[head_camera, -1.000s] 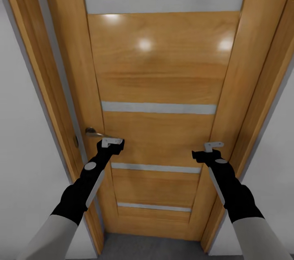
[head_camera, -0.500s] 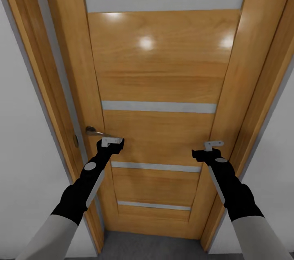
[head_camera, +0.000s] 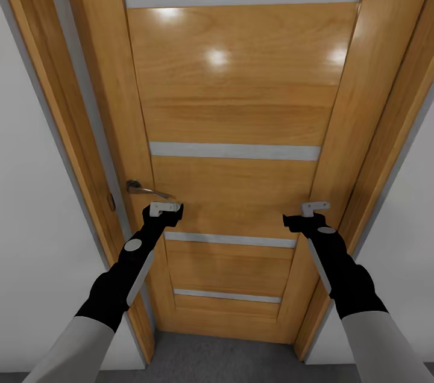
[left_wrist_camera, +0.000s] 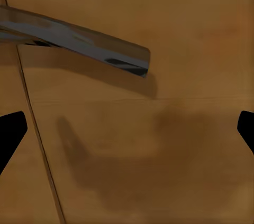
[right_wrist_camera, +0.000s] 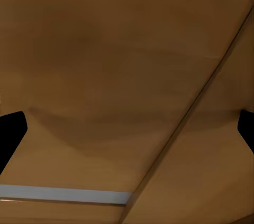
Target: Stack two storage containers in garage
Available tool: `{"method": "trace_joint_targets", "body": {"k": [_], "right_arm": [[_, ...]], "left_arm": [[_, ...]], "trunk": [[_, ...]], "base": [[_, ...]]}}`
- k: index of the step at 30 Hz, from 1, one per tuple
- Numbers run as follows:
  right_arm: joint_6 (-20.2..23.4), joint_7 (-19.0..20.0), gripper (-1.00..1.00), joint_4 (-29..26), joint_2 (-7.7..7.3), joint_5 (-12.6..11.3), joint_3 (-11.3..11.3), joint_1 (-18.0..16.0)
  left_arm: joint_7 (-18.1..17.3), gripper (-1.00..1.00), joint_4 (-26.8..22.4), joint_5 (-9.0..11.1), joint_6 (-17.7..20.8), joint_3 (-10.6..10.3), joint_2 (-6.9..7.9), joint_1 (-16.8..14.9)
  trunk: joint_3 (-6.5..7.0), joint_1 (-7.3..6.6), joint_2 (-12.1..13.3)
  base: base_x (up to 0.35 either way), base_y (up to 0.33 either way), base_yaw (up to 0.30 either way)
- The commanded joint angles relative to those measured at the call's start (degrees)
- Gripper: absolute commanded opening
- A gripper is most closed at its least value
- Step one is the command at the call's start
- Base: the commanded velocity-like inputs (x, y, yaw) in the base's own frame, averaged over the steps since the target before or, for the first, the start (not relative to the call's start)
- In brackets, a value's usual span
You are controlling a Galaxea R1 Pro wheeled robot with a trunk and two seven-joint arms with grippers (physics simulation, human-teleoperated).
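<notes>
the robot stands close before a closed wooden panel door [head_camera: 235, 100] with pale horizontal inlay strips, set in a wooden frame [head_camera: 90, 130] between white walls [head_camera: 30, 190]; a strip of grey floor [head_camera: 223, 359] shows at the door's foot. the left gripper [head_camera: 166, 209] is held just below the free end of the metal lever handle [head_camera: 147, 190], and in the left wrist view that handle [left_wrist_camera: 79, 39] crosses the door face just ahead of the gripper, whose fingertips [left_wrist_camera: 10, 129] stand wide apart at the picture's edges with nothing between them. the right gripper [head_camera: 314, 208] is raised near the hinge side of the door, fingers [right_wrist_camera: 10, 131] likewise spread and empty, facing bare wood. whether either gripper touches the door cannot be told from these angles. neither storage container is in these pictures and neither hand carries one, so their place cannot be stated. step in hand, as judged: transit between rooms, with the door to be opened. the next move calls for bringing the left gripper up onto the lever, pressing it down, and moving the door clear of the frame while the base leaves room for the swing; which way the door swings is not evident.
</notes>
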Motion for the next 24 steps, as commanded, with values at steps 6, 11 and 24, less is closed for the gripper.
{"method": "trace_joint_targets", "body": {"k": [6,11,24], "right_arm": [[0.2,0.1,1.00,-0.1,-0.02,-0.4,0.2,-1.2],[0.2,0.1,1.00,-0.1,-0.02,-0.4,0.2,-1.2],[0.2,0.0,1.00,-0.1,-0.02,-0.4,0.2,-1.2]], "left_arm": [[0.3,1.00,0.0,0.4,0.3,-0.1,-0.02,0.0],[0.3,1.00,0.0,0.4,0.2,-0.1,-0.01,0.0],[0.3,1.00,0.0,0.4,0.2,-0.1,-0.06,0.0]], "trunk": [[-0.06,1.04,0.0],[-0.06,1.04,0.0],[-0.06,1.04,0.0]], "base": [[-0.003,0.000,0.000],[-0.141,0.000,0.000],[-0.106,0.000,0.000]]}}
